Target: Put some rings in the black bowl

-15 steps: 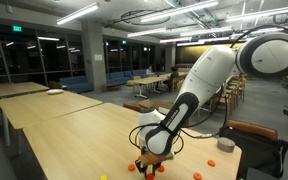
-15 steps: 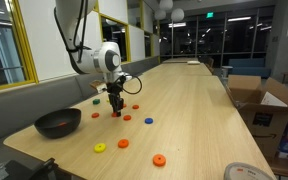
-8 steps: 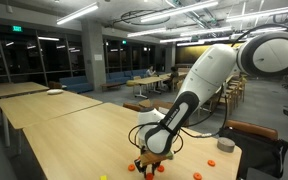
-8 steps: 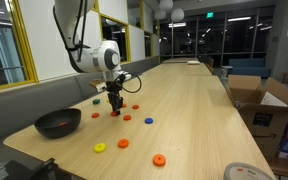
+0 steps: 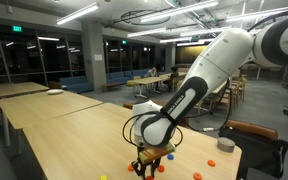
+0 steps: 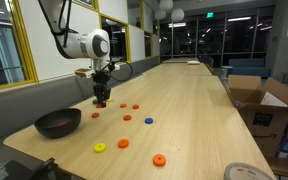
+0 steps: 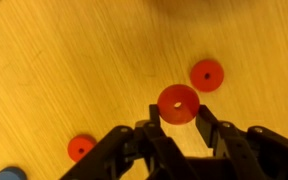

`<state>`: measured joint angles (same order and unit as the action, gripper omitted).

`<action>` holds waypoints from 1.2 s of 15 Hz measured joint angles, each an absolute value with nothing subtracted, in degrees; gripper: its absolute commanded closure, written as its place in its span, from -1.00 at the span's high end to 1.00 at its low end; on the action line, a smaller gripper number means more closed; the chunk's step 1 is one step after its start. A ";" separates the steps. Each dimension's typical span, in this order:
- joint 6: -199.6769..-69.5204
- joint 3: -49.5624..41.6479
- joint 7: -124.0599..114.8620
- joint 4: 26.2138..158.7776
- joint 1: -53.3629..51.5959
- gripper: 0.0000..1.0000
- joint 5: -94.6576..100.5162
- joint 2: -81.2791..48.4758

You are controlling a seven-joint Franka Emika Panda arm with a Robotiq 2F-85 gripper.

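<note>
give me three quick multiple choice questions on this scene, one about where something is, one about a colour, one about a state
1. Where does the black bowl stand?
A) on the wooden table, near its edge
B) on the floor
C) on a chair

2. What colour is the ring between the fingers of the gripper?
A) blue
B) red
C) yellow

3. What state is the gripper in?
A) wide open with nothing in it
B) shut on the ring
C) out of sight in every view

Answers:
1 A, an exterior view shows the bowl on the tabletop close to the table's end.
2 B, the wrist view shows a red ring between the two fingers.
3 B, in the wrist view both fingers sit against the ring's sides.
</note>
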<state>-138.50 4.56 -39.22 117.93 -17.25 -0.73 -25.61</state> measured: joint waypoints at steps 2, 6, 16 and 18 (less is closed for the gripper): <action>-133.78 7.09 -33.38 117.84 -16.34 -0.46 -3.93 -24.30; -123.95 9.69 -22.26 117.03 -14.94 -0.45 -8.85 -22.61; -102.38 11.59 2.78 112.60 -11.80 -0.45 -14.51 -22.93; -102.33 11.86 3.57 112.08 -11.80 -0.45 -16.01 -23.58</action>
